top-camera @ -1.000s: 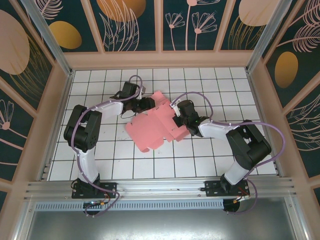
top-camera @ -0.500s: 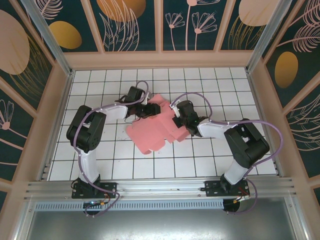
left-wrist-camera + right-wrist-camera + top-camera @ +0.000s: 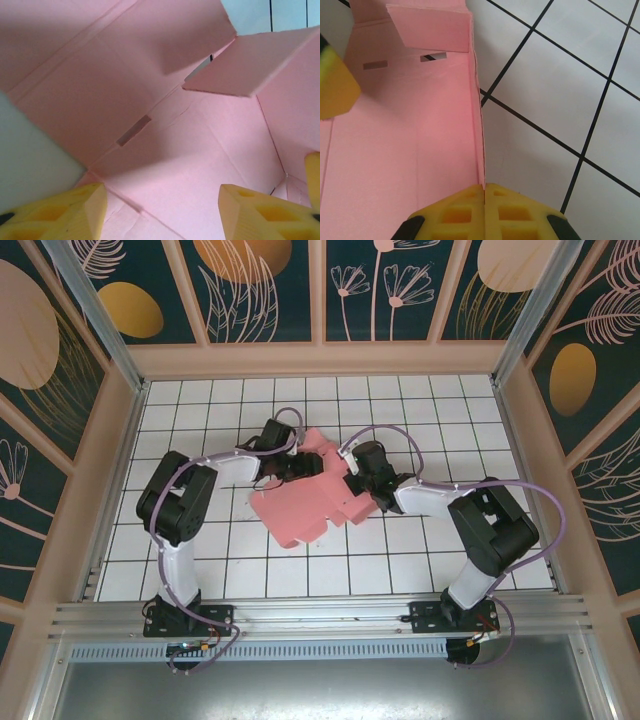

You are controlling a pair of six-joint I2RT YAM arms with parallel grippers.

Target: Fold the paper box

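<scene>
The pink box (image 3: 300, 502) lies half folded in the middle of the table (image 3: 300, 570), between the two arms. The right claw (image 3: 484, 192) is pinched tight on the box's right wall (image 3: 475, 125), likely to keep that wall standing up. The left claw (image 3: 162, 200) is spread wide and holds nothing. It pokes into the box from the far left, maybe to push a flap (image 3: 250, 70) in.

The salmon-pink paper box (image 3: 298, 508) lies on the tiled table (image 3: 200, 550), left gripper (image 3: 297, 468) at its far edge, right gripper (image 3: 357, 483) at its right side.
</scene>
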